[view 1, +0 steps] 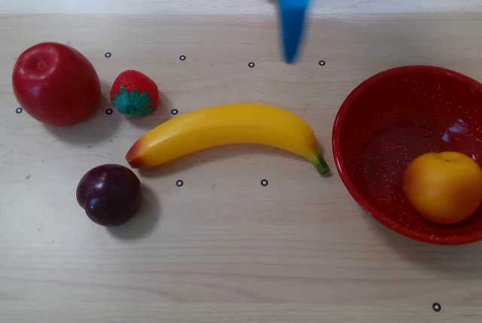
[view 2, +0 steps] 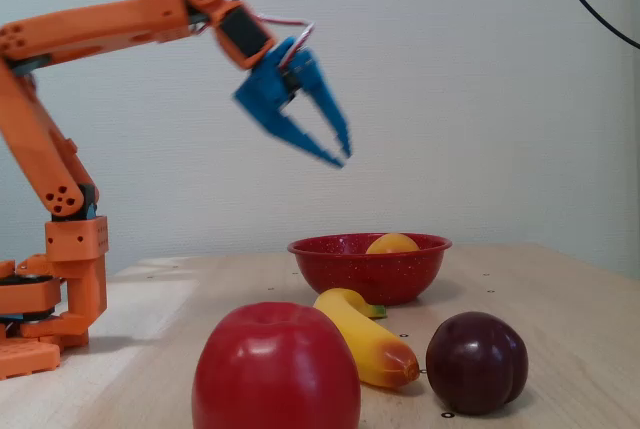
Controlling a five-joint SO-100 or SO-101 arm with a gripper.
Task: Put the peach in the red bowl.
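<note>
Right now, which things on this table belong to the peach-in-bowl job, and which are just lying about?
Part of the job:
- peach, lying in the bowl
- red bowl
- gripper, empty, raised above the table

Just lying about:
- apple
- strawberry
- banana
- plum

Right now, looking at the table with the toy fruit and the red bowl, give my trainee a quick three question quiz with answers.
1. True or false: the round yellow-orange peach lies inside the glossy red bowl.
2. Which fruit lies nearest the bowl: A the long yellow banana, B the dark purple plum, C the small red strawberry?
3. Is the blue two-finger gripper holding anything?

Key: 1 true. 2 A. 3 No, it hangs closed and empty above the table.
</note>
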